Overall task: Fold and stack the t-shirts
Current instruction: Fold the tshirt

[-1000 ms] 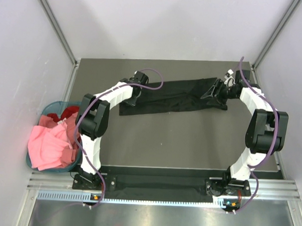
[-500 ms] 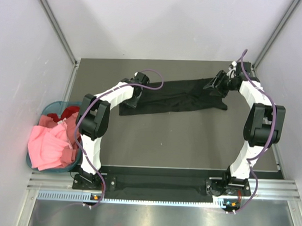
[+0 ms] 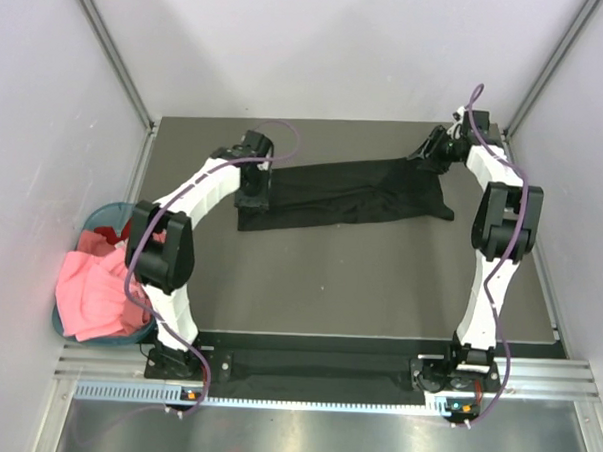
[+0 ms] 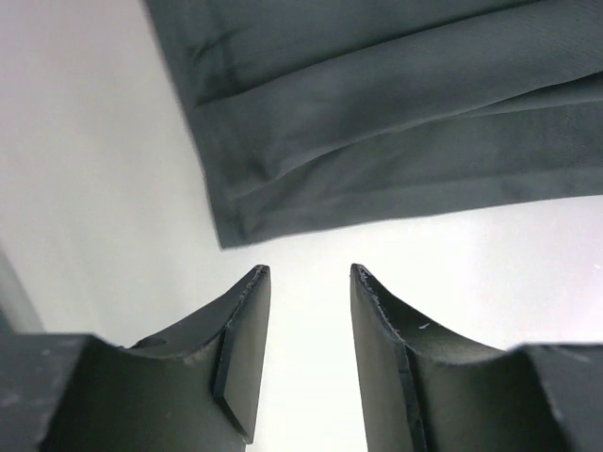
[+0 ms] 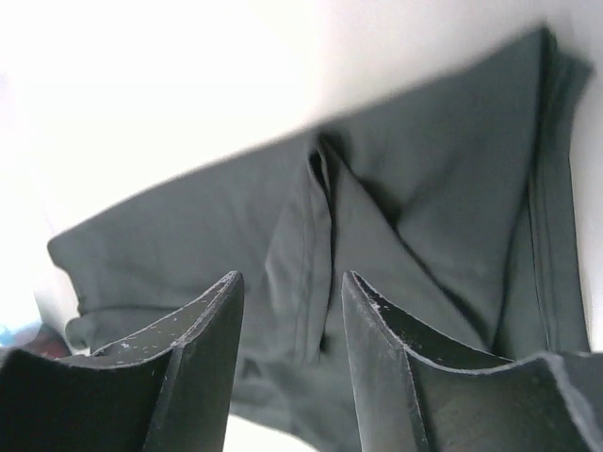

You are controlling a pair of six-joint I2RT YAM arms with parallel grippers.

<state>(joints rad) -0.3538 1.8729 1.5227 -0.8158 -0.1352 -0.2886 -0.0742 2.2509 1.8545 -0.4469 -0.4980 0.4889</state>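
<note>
- The black t-shirt lies flat on the tabletop as a long, narrow band folded lengthwise, running left to right
- In the left wrist view its layers show as long parallel creases, with the edges stacked one over another at the band's left end
- The left arm reaches to the black t-shirt's left end, and its jaws point down at the near-left corner
- The left jaws are spread and grip nothing; bare tabletop shows in the gap, and the shirt's corner lies just beyond the tips, apart from them
- The right arm stretches to the black t-shirt's far-right corner, where the cloth flares wider than the rest of the band
- The right jaws are spread with nothing pinched between them; the shirt's right end, with a raised pleat down its middle, shows through the gap
- Whether the right tips touch the cloth cannot be told
- The round teal basket sits well to the left of the black t-shirt, beside the tabletop
- A crumpled pink t-shirt spills over the basket's near rim, with a bunched red t-shirt behind it, both well apart from the black t-shirt
</note>
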